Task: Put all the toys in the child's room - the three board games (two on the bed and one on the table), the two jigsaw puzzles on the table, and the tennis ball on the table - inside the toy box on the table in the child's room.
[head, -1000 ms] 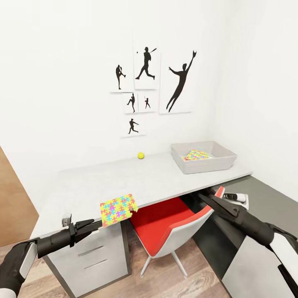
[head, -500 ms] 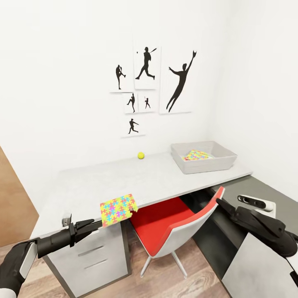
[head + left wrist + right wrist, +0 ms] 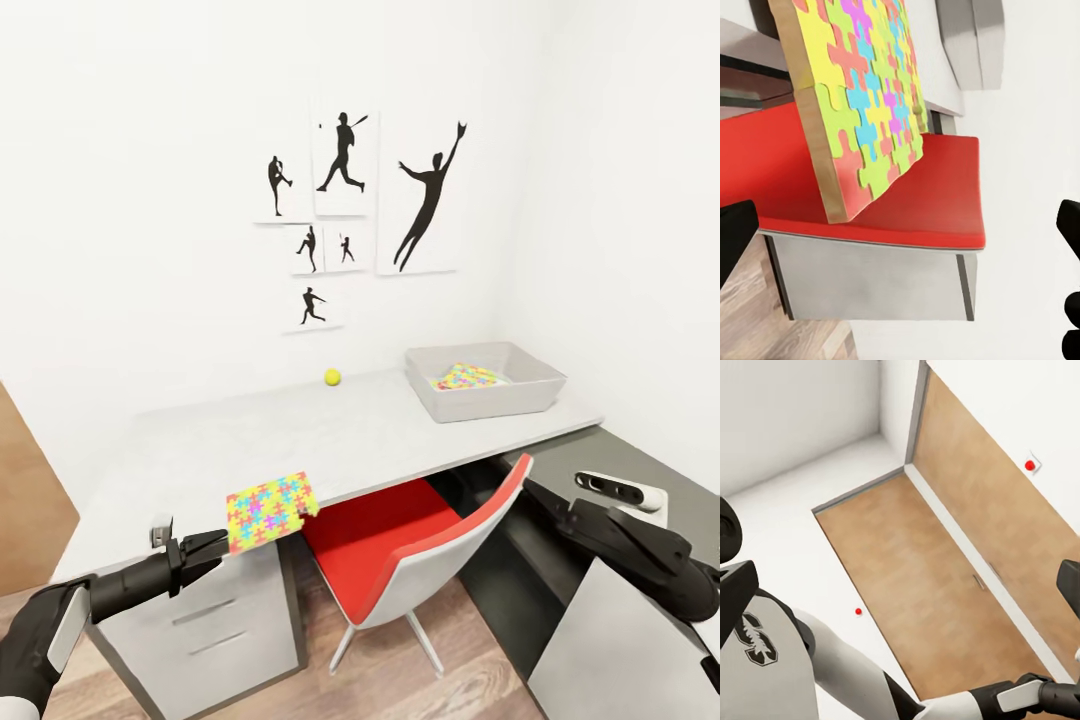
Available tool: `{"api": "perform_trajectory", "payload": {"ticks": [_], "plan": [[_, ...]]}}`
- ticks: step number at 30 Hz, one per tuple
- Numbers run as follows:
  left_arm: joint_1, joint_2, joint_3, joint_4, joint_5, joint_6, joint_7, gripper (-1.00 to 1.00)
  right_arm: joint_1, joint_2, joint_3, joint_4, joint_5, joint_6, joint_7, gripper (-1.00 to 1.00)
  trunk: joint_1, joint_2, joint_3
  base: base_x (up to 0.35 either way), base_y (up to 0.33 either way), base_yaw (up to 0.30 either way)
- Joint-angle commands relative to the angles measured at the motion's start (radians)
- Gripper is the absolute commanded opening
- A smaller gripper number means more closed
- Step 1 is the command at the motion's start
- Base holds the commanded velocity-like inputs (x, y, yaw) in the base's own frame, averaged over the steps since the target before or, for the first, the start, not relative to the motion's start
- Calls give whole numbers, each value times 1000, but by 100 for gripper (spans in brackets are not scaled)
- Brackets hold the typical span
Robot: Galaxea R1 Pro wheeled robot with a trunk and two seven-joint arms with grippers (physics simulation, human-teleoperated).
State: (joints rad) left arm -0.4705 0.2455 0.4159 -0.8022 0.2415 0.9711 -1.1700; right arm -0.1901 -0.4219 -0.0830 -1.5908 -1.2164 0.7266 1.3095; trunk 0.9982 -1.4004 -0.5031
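The jigsaw puzzle [image 3: 466,376] in the toy box [image 3: 487,379] is mostly visible above the tray's near wall, but whatever else is in there can't be seen. Left gripper [image 3: 212,545] fingertips are wide open and clear of the other jigsaw puzzle [image 3: 267,510], so there is no grip on it. In the left wrist view that puzzle's top is cut off.

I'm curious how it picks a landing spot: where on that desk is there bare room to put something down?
The desk is mostly bare: a wide patch runs between the ball near the wall, the tray at the right end, and the puzzle overhanging the front edge by the left gripper. The tray already holds another puzzle. Below the desk, the red chair crowds the gap.
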Motion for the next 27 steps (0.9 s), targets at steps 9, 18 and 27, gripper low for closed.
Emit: {"api": "perform_trajectory", "payload": {"ticks": [9,18,27], "plan": [[-1,0,1,0,2,5,-3,100,-1,1,0,0,-5,8,-17,100,0,-1,-1,2,-29,0],[-1,0,1,0,2,8,-4,100,-1,2,0,0,-5,8,-22,100,19,-36,-17,0,-1,0],[-1,0,1,0,2,8,-5,100,-1,3,0,0,-5,8,-22,100,38,-71,-32,0,0,0]]}}
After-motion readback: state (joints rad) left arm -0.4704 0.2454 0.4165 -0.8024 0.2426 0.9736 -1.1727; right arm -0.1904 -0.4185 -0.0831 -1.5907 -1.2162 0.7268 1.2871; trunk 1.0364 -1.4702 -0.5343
